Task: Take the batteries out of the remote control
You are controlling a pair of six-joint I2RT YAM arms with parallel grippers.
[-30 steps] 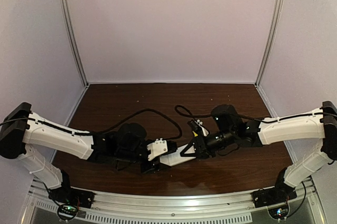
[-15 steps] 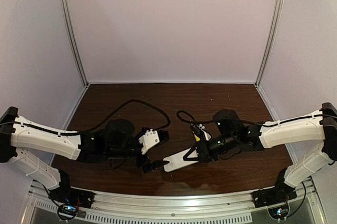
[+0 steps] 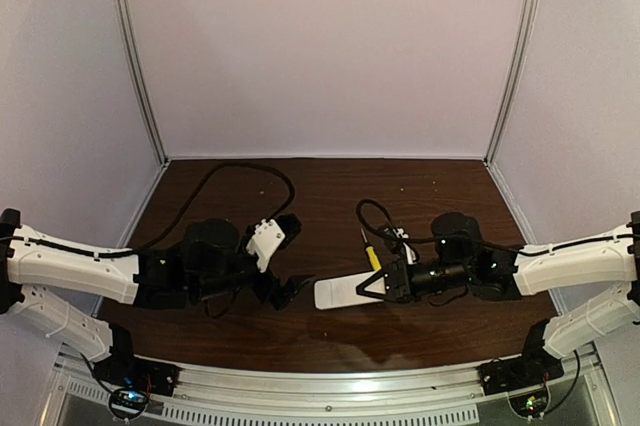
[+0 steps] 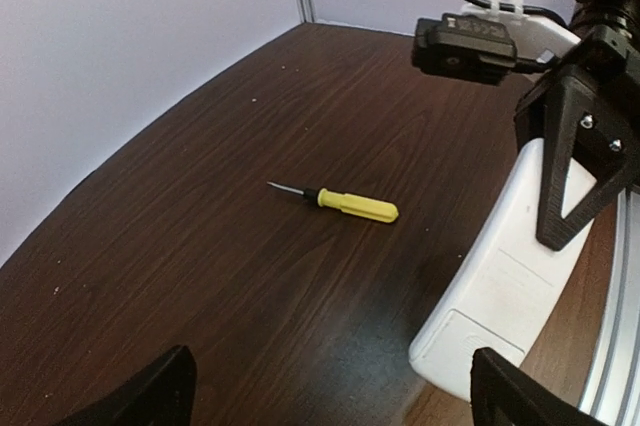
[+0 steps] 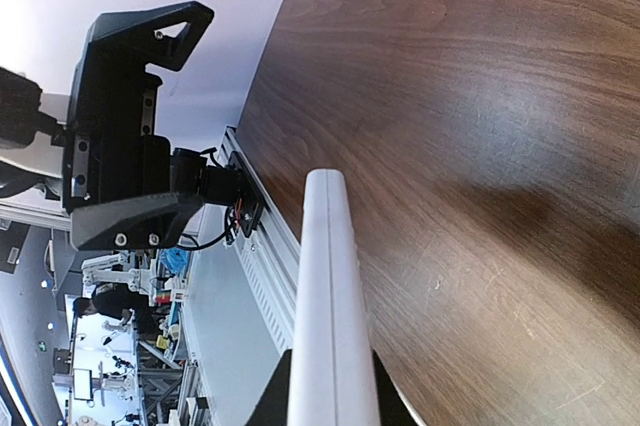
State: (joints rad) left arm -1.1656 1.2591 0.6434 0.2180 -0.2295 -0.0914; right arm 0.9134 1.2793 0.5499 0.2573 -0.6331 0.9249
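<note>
The remote control (image 3: 338, 292) was clamped at one end between the closed fingers of the right gripper (image 3: 370, 286) and held over the desk (image 4: 200, 256), its free end pointed toward the left gripper (image 3: 290, 258). The left gripper was spread wide, with nothing held in it. Beyond the remote, a yellow-handled screwdriver (image 4: 357, 206) could be seen flat on the desk, apart from both grippers.

Soft, even light from above; the top view looks slightly hazy.
You get a pale sheen on the table (image 5: 520, 116) just beyond the remote control (image 5: 325, 286), a soft shadow beside it, and the overhead view bows at its edges.
</note>
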